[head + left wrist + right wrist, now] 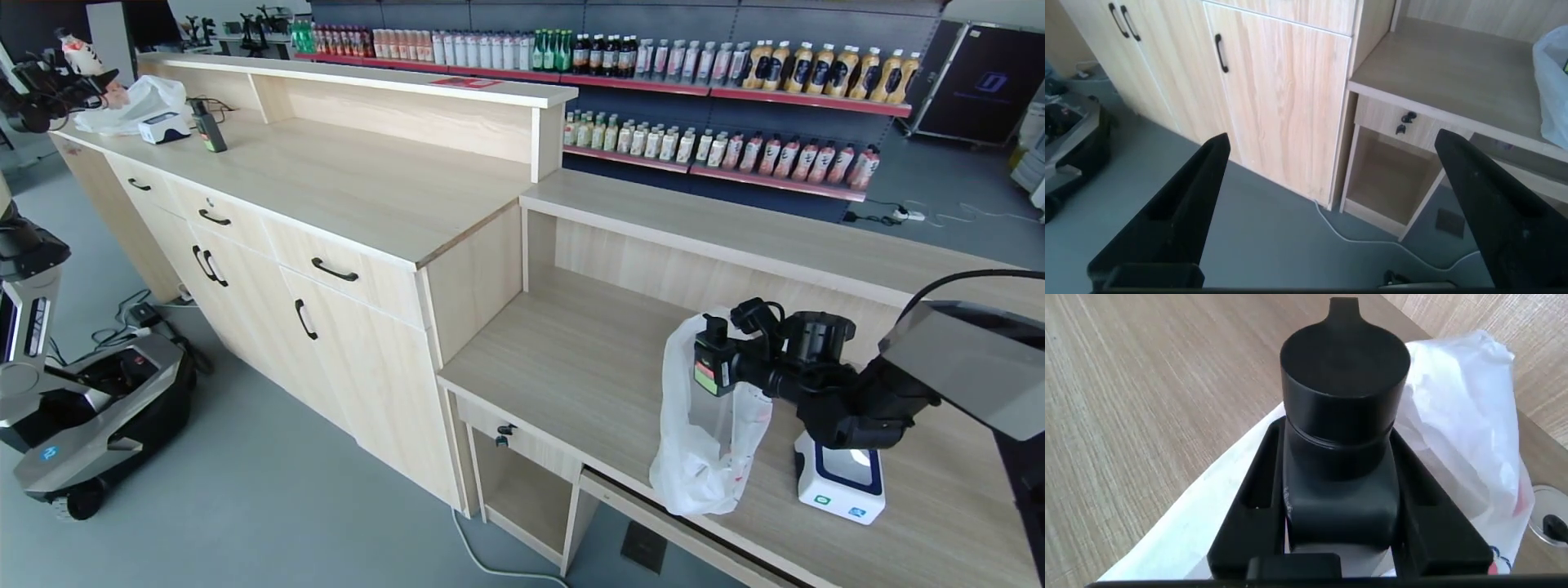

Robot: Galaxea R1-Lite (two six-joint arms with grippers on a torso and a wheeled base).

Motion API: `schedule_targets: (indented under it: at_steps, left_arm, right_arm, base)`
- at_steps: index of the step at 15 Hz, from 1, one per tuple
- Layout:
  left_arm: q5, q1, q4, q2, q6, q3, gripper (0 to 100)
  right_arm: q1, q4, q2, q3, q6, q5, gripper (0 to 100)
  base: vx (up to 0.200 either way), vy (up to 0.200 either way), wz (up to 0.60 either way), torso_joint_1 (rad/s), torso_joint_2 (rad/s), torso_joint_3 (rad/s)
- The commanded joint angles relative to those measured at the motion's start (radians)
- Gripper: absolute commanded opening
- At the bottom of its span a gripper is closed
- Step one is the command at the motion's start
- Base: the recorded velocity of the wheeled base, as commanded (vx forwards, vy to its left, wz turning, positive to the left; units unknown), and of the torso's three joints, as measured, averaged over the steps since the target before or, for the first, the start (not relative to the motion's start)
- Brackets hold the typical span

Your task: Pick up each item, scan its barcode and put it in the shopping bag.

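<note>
Bagging looks in hand: right hand [722, 360] grips a bottle [1343, 392] above the bag [691, 461], at the scanner's [841, 483] 9 o'clock; next, lower and release.

Counter [588, 367], centre of the head view: pale wood-grain board, matt and smooth; drawer handles [335, 270] finished in black.
Shopping bag [694, 457], lower right: thin white plastic, translucent, crinkled, faintly glossy.
Scanner [841, 486], lower right: white glossy plastic, bright panel inset, framed in dark blue.
Black container [1343, 384], clamped in right gripper [1341, 514]: matt, smooth plastic.
Floor [245, 490]: grey, smooth.
</note>
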Motion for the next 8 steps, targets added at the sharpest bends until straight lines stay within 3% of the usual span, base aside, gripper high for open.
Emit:
schedule_targets:
  at_steps: [1, 8]
  left_arm:
    - [0.0, 0.0, 0.0, 0.0, 0.001, 0.0, 100]
    - [0.0, 0.0, 0.0, 0.0, 0.001, 0.0, 100]
  right_arm:
    - [0.022, -0.002, 0.057, -0.059, 0.001, 0.002, 0]
    - [0.042, 0.001, 0.136, -0.101, -0.01, -0.004, 0]
  base:
    - [0.0, 0.0, 0.0, 0.0, 0.0, 0.0]
    - [0.0, 0.0, 0.0, 0.0, 0.0, 0.0]
